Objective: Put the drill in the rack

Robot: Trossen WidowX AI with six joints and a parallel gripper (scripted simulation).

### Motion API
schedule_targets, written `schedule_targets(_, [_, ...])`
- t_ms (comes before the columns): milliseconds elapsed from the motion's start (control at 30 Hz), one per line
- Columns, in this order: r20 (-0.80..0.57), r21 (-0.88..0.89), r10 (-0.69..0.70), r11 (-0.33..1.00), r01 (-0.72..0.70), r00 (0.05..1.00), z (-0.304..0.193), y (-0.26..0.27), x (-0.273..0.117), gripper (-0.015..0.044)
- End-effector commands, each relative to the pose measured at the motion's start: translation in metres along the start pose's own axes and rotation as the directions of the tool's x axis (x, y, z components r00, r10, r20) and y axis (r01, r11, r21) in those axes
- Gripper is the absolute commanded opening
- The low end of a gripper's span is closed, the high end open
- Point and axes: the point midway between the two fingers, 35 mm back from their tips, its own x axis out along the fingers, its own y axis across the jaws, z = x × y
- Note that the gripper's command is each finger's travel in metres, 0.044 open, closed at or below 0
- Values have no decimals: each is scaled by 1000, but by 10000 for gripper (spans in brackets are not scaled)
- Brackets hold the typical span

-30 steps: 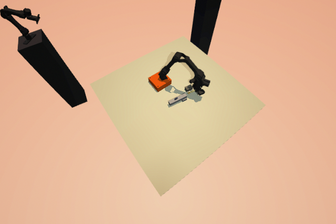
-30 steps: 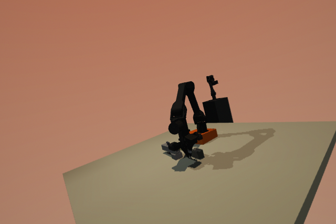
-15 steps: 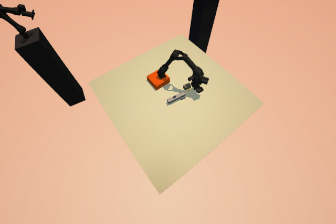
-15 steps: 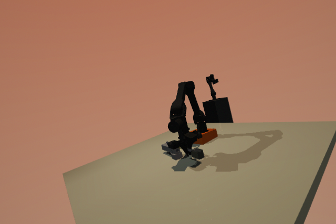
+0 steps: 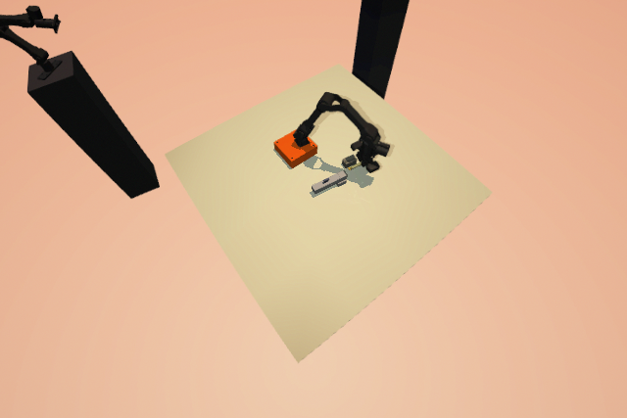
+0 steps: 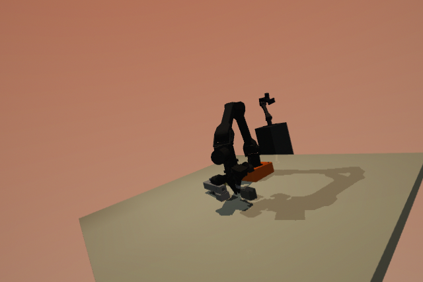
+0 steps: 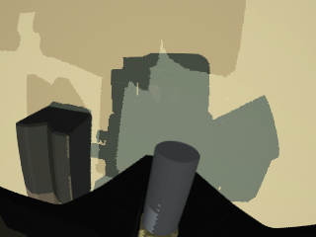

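My gripper is shut on the drill, a grey cylinder with a yellow part. In the top view the yellow part points towards the near end of the long light grey holder; whether they touch I cannot tell. A small dark nub, apparently the key, sits on top of the holder; how far down it is I cannot tell. A small dark grey grooved block, apparently the rack, stands left of the drill in the wrist view. My hand hides the drill in the exterior view.
The orange base block of my arm stands behind the work area. Two tall black pillars carry other arms, outside the pale table top. Shadows of my arm fall around the gripper.
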Motion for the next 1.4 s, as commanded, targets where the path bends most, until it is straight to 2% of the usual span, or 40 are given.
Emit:
schedule_targets(0, [3, -2, -2, 1000, 2, 1000, 0, 0, -3, 0])
schedule_targets(767, [3, -2, -2, 1000, 2, 1000, 1, 0, -13, 0])
schedule_targets(1367, [3, -2, 1, 1000, -1, 1000, 9, 34, -9, 0])
